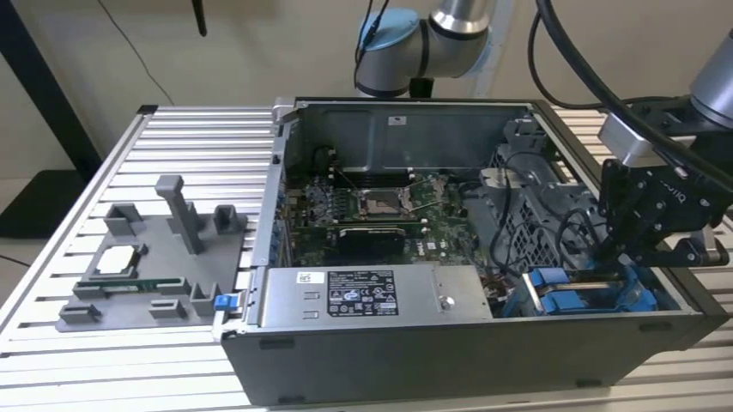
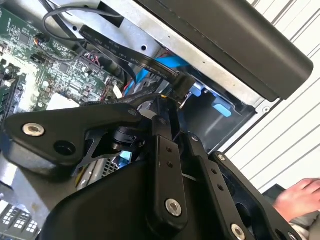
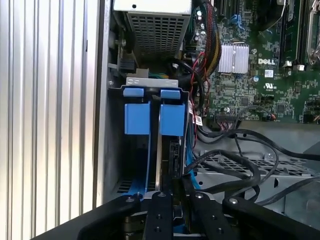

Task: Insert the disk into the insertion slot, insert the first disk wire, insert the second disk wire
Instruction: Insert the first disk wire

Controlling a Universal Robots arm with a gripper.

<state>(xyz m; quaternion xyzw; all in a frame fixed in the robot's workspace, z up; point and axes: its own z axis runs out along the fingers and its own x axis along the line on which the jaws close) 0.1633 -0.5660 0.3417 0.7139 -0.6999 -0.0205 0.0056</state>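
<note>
The disk sits down inside the insertion slot (image 1: 668,296) at the case's front corner on the exterior view's right; its blue carrier (image 1: 578,299) shows there. In the first wrist view the carrier's blue tabs (image 3: 137,117) stand between the slot's grey walls (image 3: 114,150). My gripper (image 1: 616,257) hangs right over the slot. In the second wrist view my gripper (image 2: 169,102) is shut on the black connector (image 2: 182,86) of a flat black disk wire (image 2: 115,47) that runs back toward the motherboard. The first wrist view has my gripper (image 3: 175,186) just above the disk's end.
The grey labelled power supply (image 1: 364,294) lies beside the slot, and the motherboard (image 1: 366,215) is behind it. Loose black cables (image 3: 235,155) cross a perforated cage next to the slot. A grey parts fixture (image 1: 149,266) stands on the table. A person's hand (image 2: 300,197) rests outside the case.
</note>
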